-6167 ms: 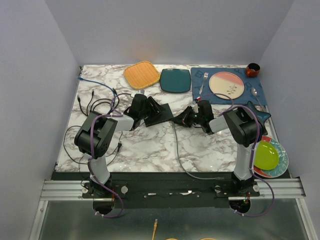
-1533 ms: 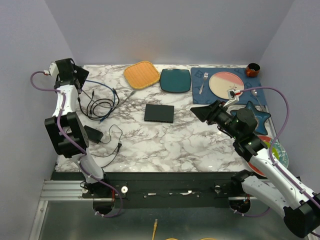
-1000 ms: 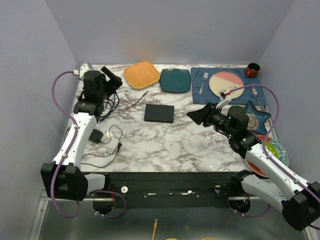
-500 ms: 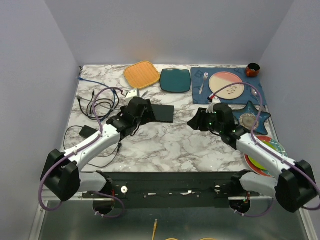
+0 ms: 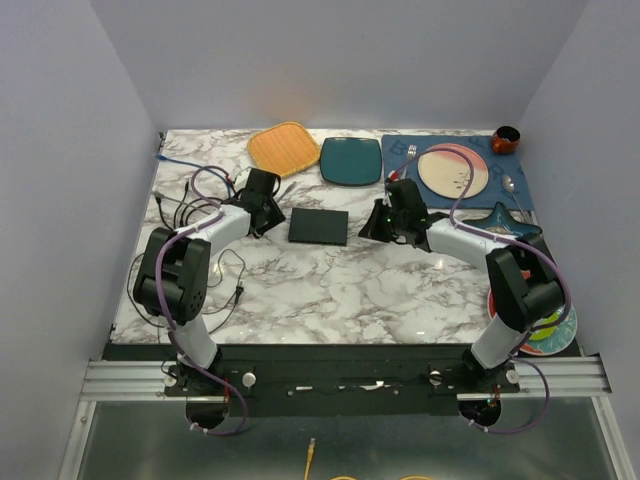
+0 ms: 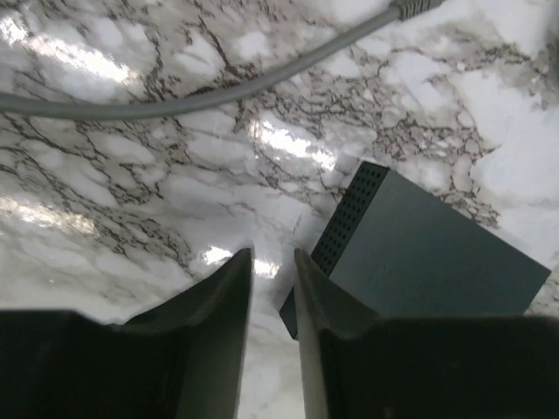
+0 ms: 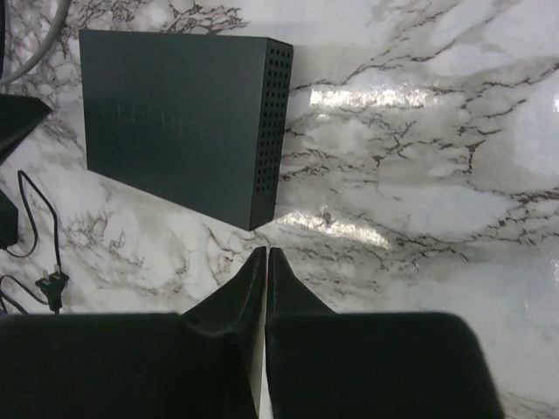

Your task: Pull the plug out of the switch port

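Observation:
The switch (image 5: pixel 319 226) is a flat matte-black box lying on the marble table; no cable is plugged into the sides that show. A grey cable (image 6: pixel 201 96) lies loose behind it, its plug end (image 6: pixel 412 7) free on the marble. My left gripper (image 5: pixel 272 220) is low at the switch's left end; in the left wrist view the gripper (image 6: pixel 272 257) stands slightly open and empty beside the switch's corner (image 6: pixel 428 262). My right gripper (image 5: pixel 366 234) is at the switch's right end; in the right wrist view it (image 7: pixel 265 253) is shut and empty, just short of the switch (image 7: pixel 175 122).
An orange mat (image 5: pixel 284 149), a teal square plate (image 5: pixel 350 160) and a blue placemat (image 5: pixel 395 190) with a pink plate (image 5: pixel 452 170) line the back. Black cables (image 5: pixel 190 208) lie left. A star dish (image 5: pixel 505 218) and a green plate (image 5: pixel 545 320) sit right.
Both arms have swung down from raised poses to the table. The left gripper has come to the switch's left end, the right gripper to its right end.

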